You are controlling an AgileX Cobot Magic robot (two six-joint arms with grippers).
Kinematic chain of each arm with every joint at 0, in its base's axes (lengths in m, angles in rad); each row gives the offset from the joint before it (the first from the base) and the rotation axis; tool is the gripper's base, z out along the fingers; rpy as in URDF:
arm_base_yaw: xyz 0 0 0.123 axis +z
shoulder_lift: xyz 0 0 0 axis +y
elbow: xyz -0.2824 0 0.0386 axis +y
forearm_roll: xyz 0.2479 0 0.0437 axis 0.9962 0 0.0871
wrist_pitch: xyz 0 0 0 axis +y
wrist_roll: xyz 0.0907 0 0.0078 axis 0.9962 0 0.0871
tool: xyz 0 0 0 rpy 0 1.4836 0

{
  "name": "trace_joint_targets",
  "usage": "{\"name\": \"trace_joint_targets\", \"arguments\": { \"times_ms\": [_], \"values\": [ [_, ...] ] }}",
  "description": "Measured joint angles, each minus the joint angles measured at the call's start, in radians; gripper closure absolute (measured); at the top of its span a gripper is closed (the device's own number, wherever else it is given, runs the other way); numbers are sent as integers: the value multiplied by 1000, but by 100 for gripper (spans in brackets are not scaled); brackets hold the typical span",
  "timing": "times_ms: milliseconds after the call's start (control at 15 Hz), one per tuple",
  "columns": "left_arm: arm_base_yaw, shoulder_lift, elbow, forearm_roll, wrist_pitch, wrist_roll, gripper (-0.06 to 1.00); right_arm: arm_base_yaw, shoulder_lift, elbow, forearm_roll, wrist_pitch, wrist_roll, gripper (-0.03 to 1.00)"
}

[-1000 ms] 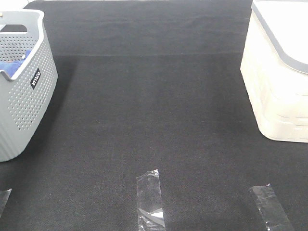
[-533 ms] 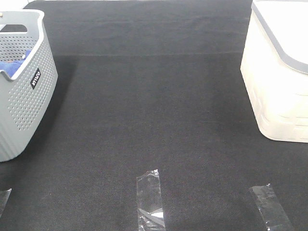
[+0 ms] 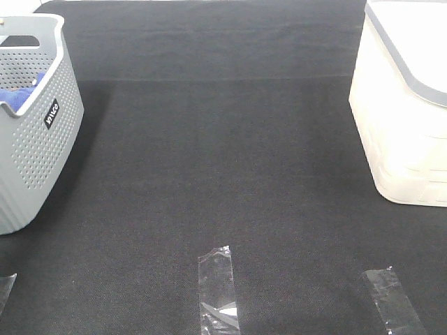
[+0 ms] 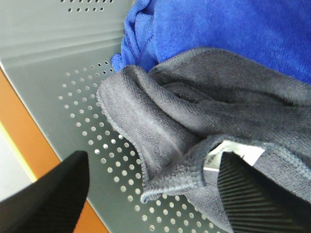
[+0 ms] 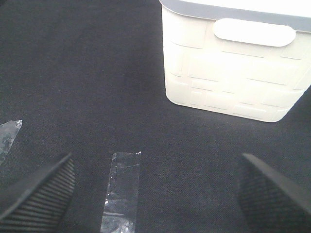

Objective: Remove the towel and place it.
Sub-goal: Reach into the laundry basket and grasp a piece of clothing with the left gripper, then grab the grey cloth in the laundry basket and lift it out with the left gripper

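In the left wrist view the grey-lavender towel (image 4: 204, 111) lies crumpled inside the perforated grey basket (image 4: 63, 82), with a white label at its hem. A bright blue cloth (image 4: 233, 29) lies beside and partly under it. My left gripper (image 4: 150, 204) is open, its fingers on either side of the towel's folded edge, close over it. My right gripper (image 5: 155, 199) is open and empty above the black mat. In the exterior high view neither arm shows; the basket (image 3: 35, 139) stands at the left with only the blue cloth (image 3: 17, 94) visible in it.
A white lidded bin (image 3: 405, 105) stands at the right, also in the right wrist view (image 5: 233, 63). Strips of clear tape (image 3: 218, 286) lie on the black mat (image 3: 223, 153) near the front edge. An orange surface (image 4: 29, 145) shows outside the basket wall.
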Motion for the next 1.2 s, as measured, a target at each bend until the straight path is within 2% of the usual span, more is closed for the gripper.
{"name": "trace_joint_targets", "arguments": {
  "times_ms": [333,800,1200],
  "values": [
    [2,2,-1,2,42,0,34,0,0,0,0,0,0,14],
    [2,38,-2,-5,31,-8,39,0,0,0,-1,0,0,14],
    [2,39,-2,-6,24,-12,65,0,0,0,-1,0,0,14]
  ]
}}
